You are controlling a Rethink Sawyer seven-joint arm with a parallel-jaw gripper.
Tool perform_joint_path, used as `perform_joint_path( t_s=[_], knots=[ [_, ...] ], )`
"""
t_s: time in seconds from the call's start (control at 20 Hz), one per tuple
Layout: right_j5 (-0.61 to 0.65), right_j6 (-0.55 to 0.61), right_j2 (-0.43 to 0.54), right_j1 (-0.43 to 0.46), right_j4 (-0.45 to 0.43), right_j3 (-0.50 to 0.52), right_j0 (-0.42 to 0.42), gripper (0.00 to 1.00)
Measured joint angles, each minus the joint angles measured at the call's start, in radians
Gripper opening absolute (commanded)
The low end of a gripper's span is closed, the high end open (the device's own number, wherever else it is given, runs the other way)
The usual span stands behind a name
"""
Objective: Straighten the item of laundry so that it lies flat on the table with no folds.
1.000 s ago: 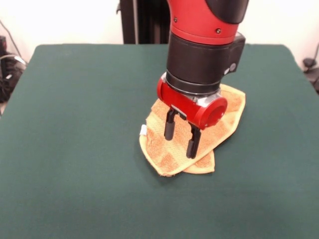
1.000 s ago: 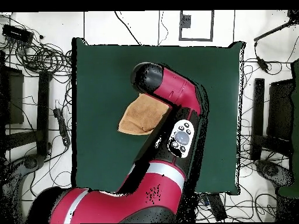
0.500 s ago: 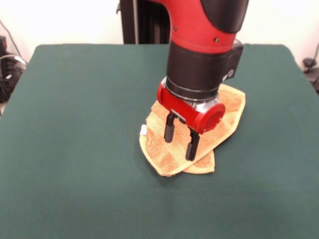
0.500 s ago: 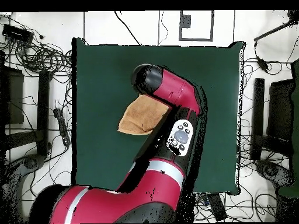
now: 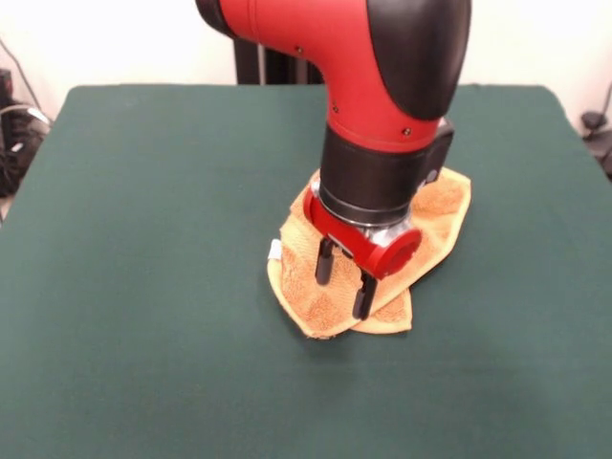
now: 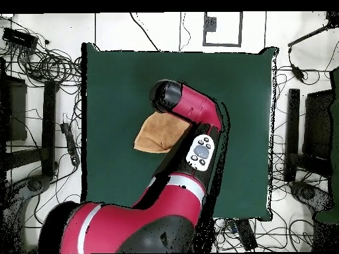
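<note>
Red arm (image 5: 382, 105) stands upright; gripper (image 5: 343, 284), fingers parted, apparently just above the folded towel (image 5: 440, 206).

Front view: the arm (image 5: 382, 105) covers the middle of the towel (image 5: 316, 287) and is cut off at the top edge. Overhead view: the arm hides the pincer and the towel's (image 6: 155, 132) right part. Tabletop (image 5: 143, 239) corners nearest the camera lie outside the front frame.

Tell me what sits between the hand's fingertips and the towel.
Nothing: in the front view the open hand hangs just over the folded towel on the table, with no other object between; contact can't be judged.
</note>
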Motion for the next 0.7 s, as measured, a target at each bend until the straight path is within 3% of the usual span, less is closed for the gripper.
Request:
perform_joint_path(
  t_s=[0.7],
  knots=[
    [0.000, 0.000, 0.000, 0.011, 0.003, 0.000, 0.002, 1.00]
  ],
)
